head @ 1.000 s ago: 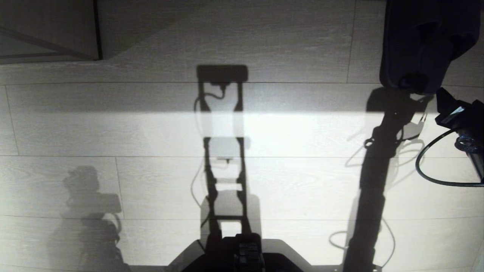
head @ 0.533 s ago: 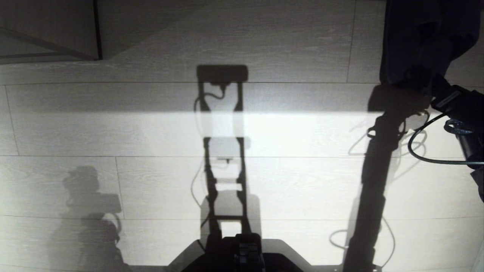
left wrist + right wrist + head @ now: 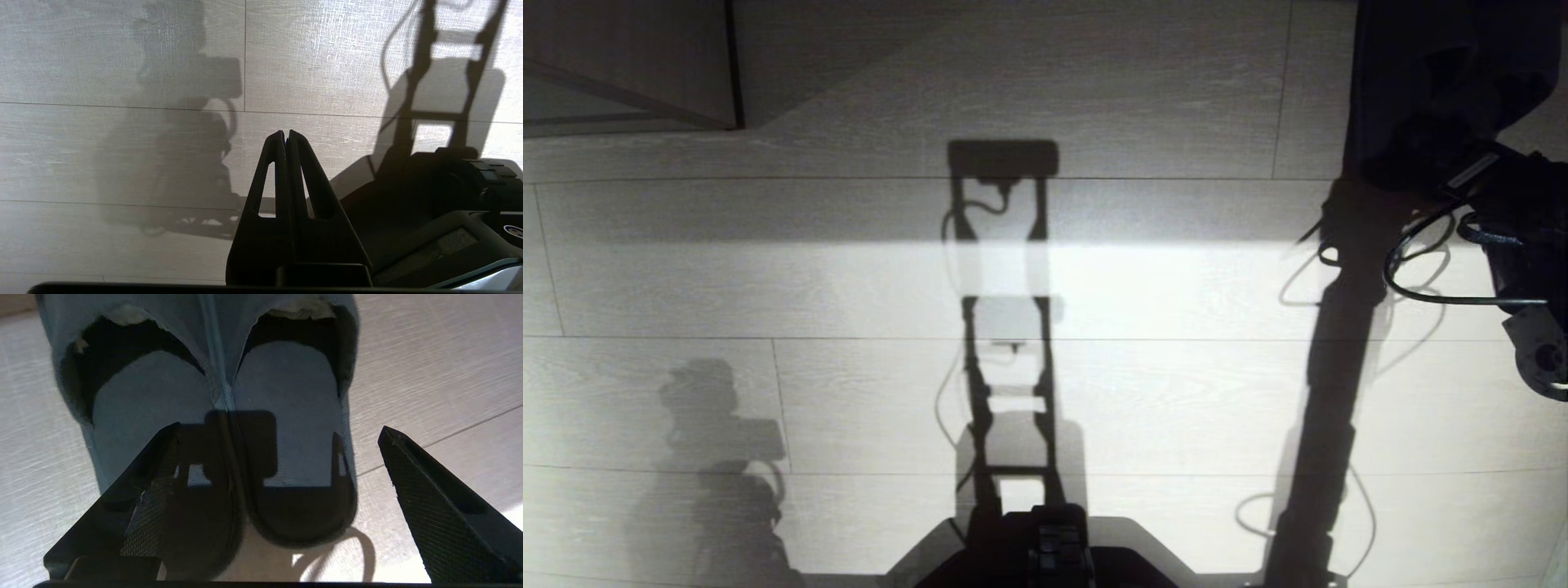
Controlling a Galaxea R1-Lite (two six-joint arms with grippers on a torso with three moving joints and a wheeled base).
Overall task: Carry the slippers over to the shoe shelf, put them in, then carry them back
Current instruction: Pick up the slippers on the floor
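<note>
We are reaching our right arm out along the far right, its right gripper hanging spread wide with nothing between the fingers. Our left gripper is sitting low at near left, fingers pressed together.

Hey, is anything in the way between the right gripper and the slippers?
Nothing visible. The right gripper hangs open just behind the heels of the slippers, which lie side by side on the bare floor.
</note>
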